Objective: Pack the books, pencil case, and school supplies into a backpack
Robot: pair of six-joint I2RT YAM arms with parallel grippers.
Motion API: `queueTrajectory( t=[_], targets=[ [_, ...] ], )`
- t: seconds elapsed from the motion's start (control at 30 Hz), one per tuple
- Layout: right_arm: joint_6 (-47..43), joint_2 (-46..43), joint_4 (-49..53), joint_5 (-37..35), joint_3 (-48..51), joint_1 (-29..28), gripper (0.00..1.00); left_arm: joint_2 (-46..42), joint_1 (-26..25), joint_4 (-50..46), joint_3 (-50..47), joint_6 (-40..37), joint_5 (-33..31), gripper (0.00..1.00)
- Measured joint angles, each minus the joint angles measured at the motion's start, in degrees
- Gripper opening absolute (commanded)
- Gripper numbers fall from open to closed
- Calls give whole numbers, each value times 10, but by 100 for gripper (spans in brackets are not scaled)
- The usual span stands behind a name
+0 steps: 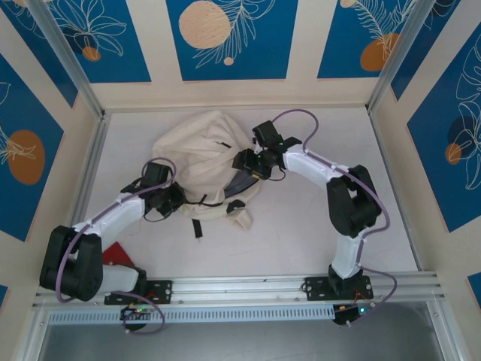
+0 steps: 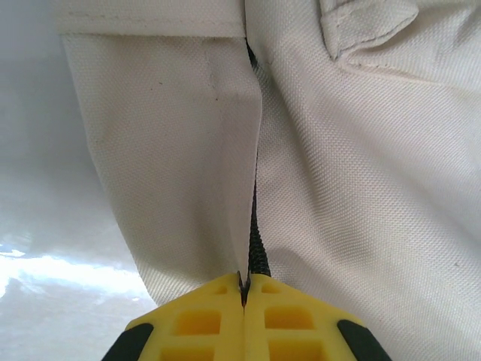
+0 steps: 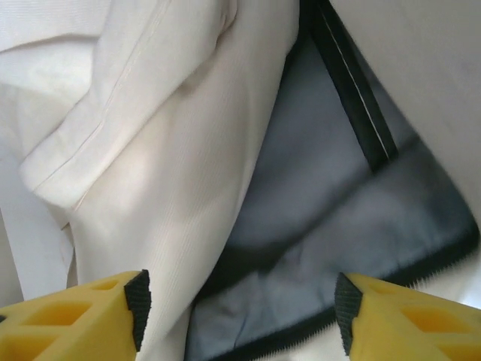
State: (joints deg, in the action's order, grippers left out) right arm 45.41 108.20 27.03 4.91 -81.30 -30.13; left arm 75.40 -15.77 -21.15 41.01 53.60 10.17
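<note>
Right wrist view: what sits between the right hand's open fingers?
The open mouth of the soft cream-white fabric backpack: cream flap, grey lining, black trim strip. Right wrist view shows it.

White-and-black arms (image 1: 113, 214), purple cables (image 1: 299, 112), yellow gripper fingers (image 3: 68, 320), black pads (image 3: 139, 301).

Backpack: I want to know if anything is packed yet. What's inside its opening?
Inside the backpack, the right wrist view shows grey lining edged by black zip teeth, with nothing lying on the part seen. Deeper inside is covered by cream fabric folds.
</note>
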Motion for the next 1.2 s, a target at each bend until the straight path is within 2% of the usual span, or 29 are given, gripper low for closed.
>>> queueTrajectory(
  t=[0.3,0.33,0.47,0.53,0.63,0.7,0.83,0.87,1.03,1.07,1.2],
  targets=[
    [16,111,-35,78,-98,5,71,23,23,-13,29,-43,7,0],
    [19,117,-37,85,-102,5,65,29,24,-13,34,-45,9,0],
    [30,124,-36,106,-109,7,31,45,28,-13,53,-57,11,0],
    [28,123,-32,108,-117,10,19,46,29,-12,58,-62,10,0],
    [22,114,-19,108,-126,14,8,46,29,-12,58,-67,10,0],
    [17,96,-12,107,-127,15,7,46,29,-12,58,-72,11,0],
    [4,52,-6,100,-142,15,7,47,29,-12,58,-77,13,0],
    [-1,42,-3,95,-145,15,12,47,29,-12,58,-78,13,0],
    [-23,6,35,44,-156,14,53,55,30,-8,58,-83,11,0],
    [-27,-4,34,34,-147,14,58,60,31,-7,58,-85,11,0],
    [-32,-45,31,19,-84,14,59,66,31,-7,58,-90,12,0]
  ],
)
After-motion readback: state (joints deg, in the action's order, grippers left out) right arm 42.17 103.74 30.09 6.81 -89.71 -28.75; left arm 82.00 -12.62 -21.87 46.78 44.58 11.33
